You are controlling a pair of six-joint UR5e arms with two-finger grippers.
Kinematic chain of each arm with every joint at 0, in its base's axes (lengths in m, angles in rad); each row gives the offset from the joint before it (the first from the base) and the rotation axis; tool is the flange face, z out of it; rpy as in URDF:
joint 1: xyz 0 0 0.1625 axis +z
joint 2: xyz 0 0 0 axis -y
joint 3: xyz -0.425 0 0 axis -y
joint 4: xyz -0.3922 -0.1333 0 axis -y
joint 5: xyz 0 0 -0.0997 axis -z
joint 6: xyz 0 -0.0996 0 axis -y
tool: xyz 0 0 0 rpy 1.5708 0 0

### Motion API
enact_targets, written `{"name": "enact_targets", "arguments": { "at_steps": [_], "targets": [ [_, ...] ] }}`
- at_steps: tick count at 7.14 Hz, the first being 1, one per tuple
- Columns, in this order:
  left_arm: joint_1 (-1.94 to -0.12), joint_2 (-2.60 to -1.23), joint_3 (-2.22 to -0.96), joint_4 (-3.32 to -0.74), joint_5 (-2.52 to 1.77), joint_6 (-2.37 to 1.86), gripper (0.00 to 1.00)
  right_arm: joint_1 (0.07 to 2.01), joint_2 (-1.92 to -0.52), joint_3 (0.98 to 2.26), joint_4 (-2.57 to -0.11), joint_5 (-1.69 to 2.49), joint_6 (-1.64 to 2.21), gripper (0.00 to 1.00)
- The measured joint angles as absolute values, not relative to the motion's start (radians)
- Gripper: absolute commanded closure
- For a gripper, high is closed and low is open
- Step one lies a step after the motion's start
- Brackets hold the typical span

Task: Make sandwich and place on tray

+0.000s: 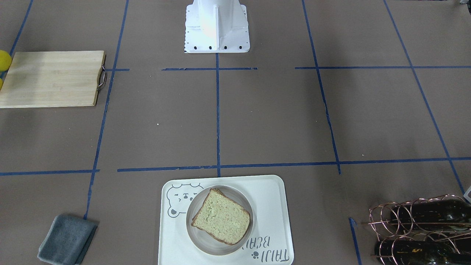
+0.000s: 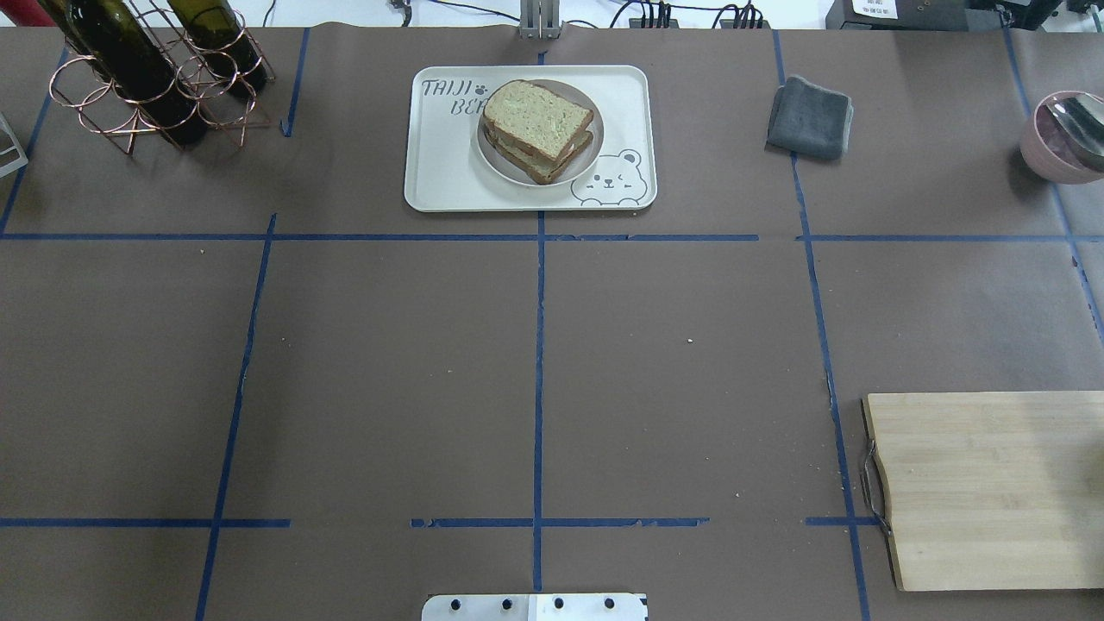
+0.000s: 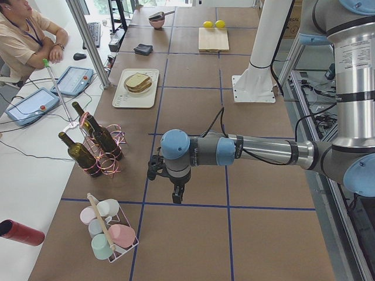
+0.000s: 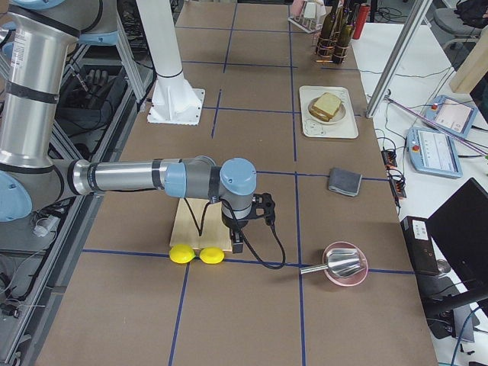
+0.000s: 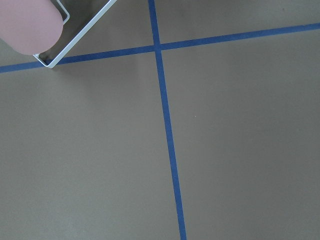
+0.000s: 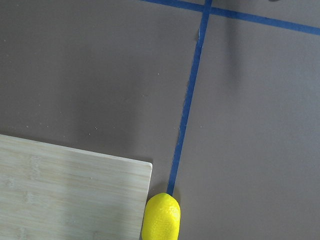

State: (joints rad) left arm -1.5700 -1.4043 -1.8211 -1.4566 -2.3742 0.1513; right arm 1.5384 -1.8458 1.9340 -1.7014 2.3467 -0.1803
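Note:
The sandwich [image 2: 537, 129], two greenish-tan bread slices with dark crust, lies on a small round white plate on the cream bear-face tray [image 2: 440, 172] at the far middle of the table. From the front, only its top slice [image 1: 222, 216] shows, over the tray [image 1: 274, 206]. My left gripper [image 3: 177, 196] hangs over bare table far off near the bottle rack. My right gripper [image 4: 238, 245] hangs by the cutting board's end. Both show only in the side views, so I cannot tell whether they are open or shut.
A wooden cutting board [image 2: 983, 487] lies on my right, with two yellow lemons [image 4: 197, 255] at its end. A grey cloth [image 2: 809, 117], a pink bowl with a spoon [image 2: 1061, 136] and a copper bottle rack [image 2: 155, 78] stand at the far side. A person [image 3: 23, 35] sits beyond the table.

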Motion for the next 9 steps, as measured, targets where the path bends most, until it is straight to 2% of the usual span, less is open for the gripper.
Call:
{"name": "enact_targets", "arguments": {
  "at_steps": [9],
  "targets": [
    [-1.703,-1.381,-1.859,-1.436,-2.384,0.157,0.00,1.538,-1.809,1.911,-1.691,2.372,-0.179,0.00]
  ]
}}
